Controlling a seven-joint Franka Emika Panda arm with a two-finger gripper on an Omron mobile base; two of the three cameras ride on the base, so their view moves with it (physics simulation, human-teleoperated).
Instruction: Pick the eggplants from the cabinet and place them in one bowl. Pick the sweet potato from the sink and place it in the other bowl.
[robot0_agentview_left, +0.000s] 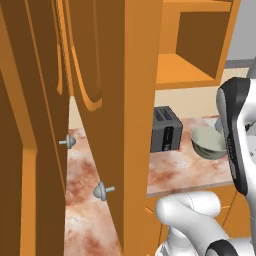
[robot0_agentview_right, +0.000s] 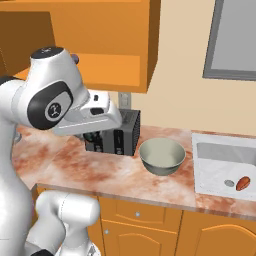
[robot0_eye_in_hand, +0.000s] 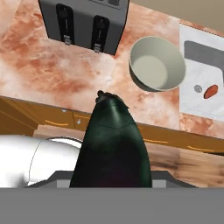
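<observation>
One dark eggplant sits clamped in the claw, low centre in the hand view. On the table: one grey-green bowl centre frame, one black toaster left of it. One sweet potato lies in the sink, lower right.

Marble counter, beige wall, window

Glossy dark eggplant; matt pale bowl; mottled reddish marble-look surface; smooth orange wooden cabinet; matt black toaster beside the bowl.
</observation>
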